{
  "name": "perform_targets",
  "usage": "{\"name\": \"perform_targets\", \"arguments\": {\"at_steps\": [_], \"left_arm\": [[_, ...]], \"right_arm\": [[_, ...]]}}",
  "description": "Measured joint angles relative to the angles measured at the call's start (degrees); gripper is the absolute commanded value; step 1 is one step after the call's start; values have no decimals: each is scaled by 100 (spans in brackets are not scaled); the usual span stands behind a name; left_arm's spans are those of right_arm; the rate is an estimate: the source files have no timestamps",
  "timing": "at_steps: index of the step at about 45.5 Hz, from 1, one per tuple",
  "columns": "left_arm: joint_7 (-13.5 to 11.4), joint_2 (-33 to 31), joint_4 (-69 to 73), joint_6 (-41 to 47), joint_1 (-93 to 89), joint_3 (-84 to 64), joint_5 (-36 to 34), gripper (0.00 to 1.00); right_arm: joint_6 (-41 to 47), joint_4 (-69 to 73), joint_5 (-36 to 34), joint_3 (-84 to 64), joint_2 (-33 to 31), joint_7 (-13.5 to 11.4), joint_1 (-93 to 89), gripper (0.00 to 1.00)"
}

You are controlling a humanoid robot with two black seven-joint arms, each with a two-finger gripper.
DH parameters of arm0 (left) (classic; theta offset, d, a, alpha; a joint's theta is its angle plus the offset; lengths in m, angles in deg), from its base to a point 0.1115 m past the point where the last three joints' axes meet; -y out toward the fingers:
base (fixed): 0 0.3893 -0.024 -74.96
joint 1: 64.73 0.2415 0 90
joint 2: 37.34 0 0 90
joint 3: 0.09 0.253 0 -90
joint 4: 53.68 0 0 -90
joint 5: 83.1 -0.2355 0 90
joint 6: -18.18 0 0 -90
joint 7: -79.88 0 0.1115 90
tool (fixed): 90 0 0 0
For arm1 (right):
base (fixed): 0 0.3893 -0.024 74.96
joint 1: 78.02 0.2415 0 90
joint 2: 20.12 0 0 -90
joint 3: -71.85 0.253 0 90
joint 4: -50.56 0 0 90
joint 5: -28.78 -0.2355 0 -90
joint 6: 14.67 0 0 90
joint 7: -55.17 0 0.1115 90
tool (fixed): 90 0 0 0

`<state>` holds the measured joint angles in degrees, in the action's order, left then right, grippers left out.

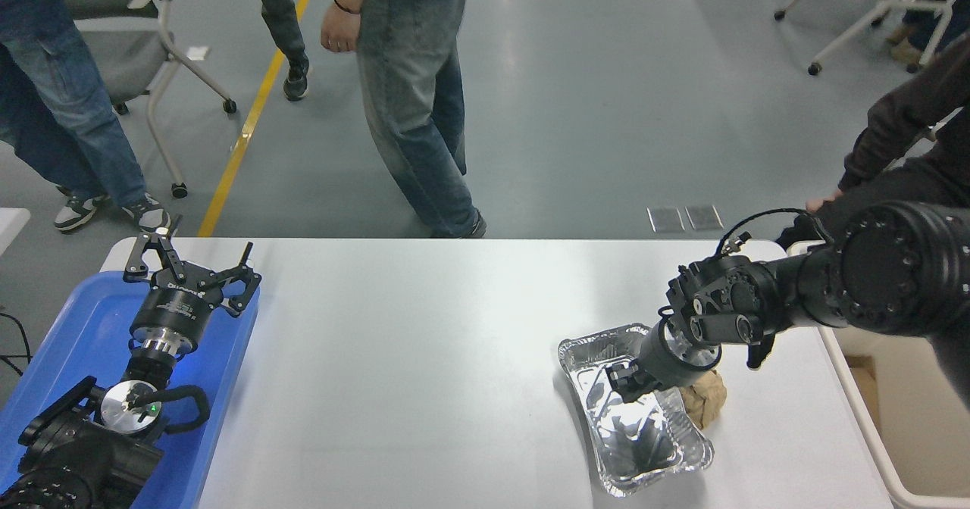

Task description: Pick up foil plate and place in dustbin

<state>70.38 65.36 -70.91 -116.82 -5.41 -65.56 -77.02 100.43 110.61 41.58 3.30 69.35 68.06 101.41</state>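
The foil plate (633, 433), a shiny silver rectangular tray with a crinkled rim, lies on the white table at the right front. My right gripper (621, 380) comes in from the right and points down into the plate's far half, close over its base. The gripper is closed and does not hold the plate. The dustbin (860, 418), cream-beige, stands off the table's right edge, and only its left rim and part of its inside show. My left gripper (189, 266) is parked open over the blue tray at the lower left.
A crumpled brown paper ball (705, 404) lies against the plate's right side, under my right wrist. A blue flat tray (68, 342) sits at the table's left end. A person (409, 100) stands beyond the far edge, and another person's sleeve (894, 138) is at the right.
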Motion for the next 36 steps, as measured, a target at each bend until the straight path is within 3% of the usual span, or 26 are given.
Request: {"name": "perform_targets", "arguments": {"at_steps": [17,36], "left_arm": [[1,3,1,0,0,-1,-2,99],[0,5,1,0,1,-2,-2,99]], "right_arm": [[1100,1360,-352,-460,-806,-36,2897,100],[1871,1935,20,-727,-1478,-33,5414,100]]}}
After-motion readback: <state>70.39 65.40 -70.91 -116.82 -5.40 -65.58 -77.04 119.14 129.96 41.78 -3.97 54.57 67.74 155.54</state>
